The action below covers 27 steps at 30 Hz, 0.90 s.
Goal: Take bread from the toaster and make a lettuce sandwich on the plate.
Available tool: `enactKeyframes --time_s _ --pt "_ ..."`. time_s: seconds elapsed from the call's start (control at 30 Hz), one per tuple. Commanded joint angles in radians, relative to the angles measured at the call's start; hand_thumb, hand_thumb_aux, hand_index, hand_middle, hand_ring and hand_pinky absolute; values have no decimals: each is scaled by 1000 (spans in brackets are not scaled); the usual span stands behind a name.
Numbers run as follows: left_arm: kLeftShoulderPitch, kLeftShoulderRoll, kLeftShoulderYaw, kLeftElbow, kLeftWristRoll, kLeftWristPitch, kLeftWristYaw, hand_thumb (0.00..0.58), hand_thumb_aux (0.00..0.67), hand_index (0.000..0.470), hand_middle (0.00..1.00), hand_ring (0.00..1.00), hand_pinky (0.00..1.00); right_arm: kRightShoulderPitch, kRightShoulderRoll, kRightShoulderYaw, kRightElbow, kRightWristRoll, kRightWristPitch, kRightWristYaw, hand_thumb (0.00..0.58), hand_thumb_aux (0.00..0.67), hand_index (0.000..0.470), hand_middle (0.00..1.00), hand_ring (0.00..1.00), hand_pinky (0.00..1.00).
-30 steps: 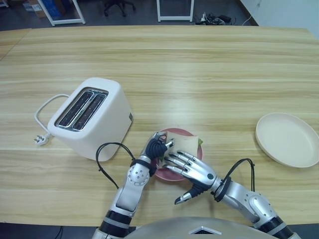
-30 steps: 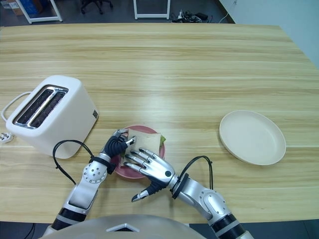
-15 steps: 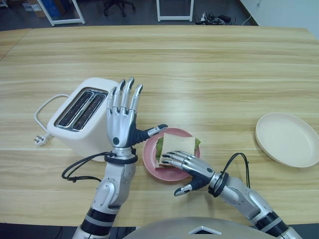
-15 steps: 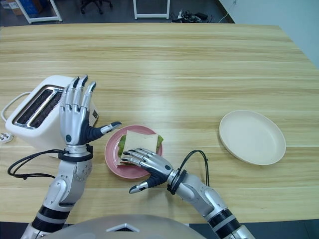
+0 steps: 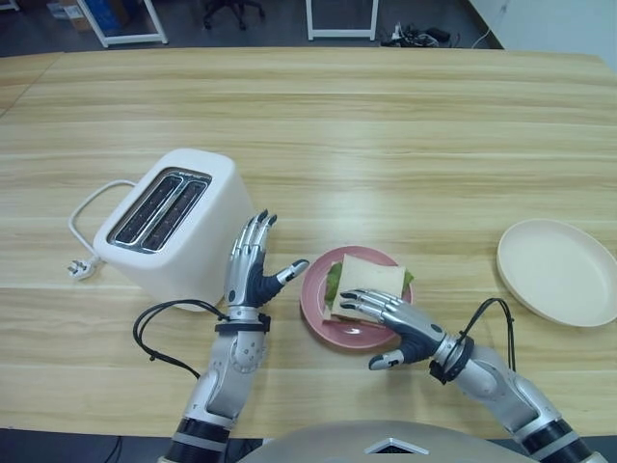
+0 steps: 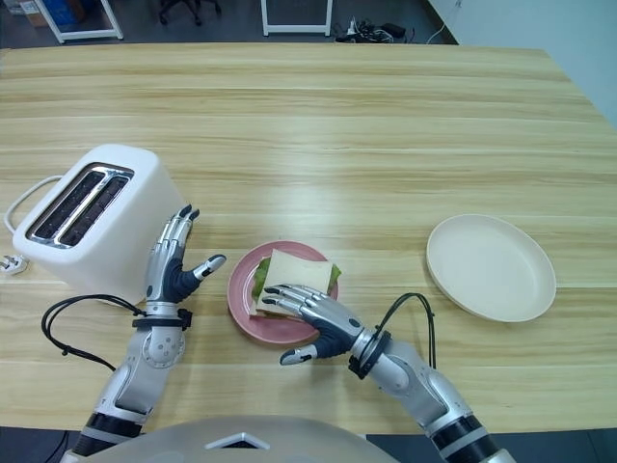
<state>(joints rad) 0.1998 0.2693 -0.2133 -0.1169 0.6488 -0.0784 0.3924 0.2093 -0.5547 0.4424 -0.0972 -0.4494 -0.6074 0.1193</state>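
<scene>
Wooden table (image 5: 405, 125), sandwich (image 5: 374, 278) on pink plate (image 5: 314, 311) touching spread right robot hand (image 5: 405, 323), left robot hand (image 5: 249, 280) spread

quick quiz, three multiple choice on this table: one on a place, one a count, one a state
1. Where does the sandwich lie?
A. on the cream plate
B. on the toaster
C. on the pink plate

2. How many plates are on the table?
A. two
B. one
C. three

3. How is the left hand?
A. shut on the sandwich
B. open, holding nothing
C. shut on the toaster

1 C: it rests within the pink plate's rim.
2 A: one pink, one cream.
3 B: its fingers are spread, raised between toaster and pink plate.
</scene>
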Motion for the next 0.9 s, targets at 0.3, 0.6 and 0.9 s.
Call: enactKeyframes --time_s 0.3,0.6,0.9 --pt "99 44 121 -152 -416 -101 -299 580 670 470 1000 1000 1000 106 -37 -286 -309 513 40 94 0 0 0 0 0 0" --pt "395 391 299 -449 -489 103 -762 580 670 470 1000 1000 1000 442 -281 -598 -248 452 102 359 580 670 470 1000 1000 1000" --pt "296 344 -13 -275 -272 136 -838 580 670 470 1000 1000 1000 331 -161 -274 -195 183 183 430 580 670 470 1000 1000 1000"
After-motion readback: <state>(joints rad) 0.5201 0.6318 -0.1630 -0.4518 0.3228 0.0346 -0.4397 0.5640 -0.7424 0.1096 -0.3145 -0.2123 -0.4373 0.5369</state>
